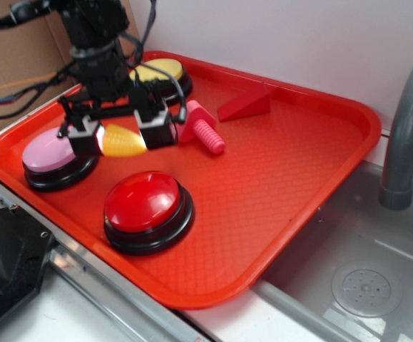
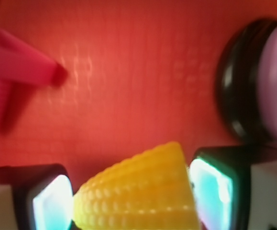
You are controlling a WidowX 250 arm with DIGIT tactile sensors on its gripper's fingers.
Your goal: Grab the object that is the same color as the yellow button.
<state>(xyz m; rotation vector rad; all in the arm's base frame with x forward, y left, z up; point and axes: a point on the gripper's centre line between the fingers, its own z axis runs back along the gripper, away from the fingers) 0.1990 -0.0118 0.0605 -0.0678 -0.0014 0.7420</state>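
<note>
The black robot gripper (image 1: pixel 123 135) has its jaws closed on the small yellow plastic wedge with bumpy surface (image 1: pixel 123 141), held above the red plastic tray (image 1: pixel 284 178), between the pink-topped round button (image 1: pixel 51 158) and the pink ribbed bolt (image 1: pixel 202 129).

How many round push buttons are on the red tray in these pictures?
3. The yellow button sits at the tray's far corner, partly hidden behind the gripper. The pink button is at the left edge. The red button is nearest the camera. No others are visible.
</note>
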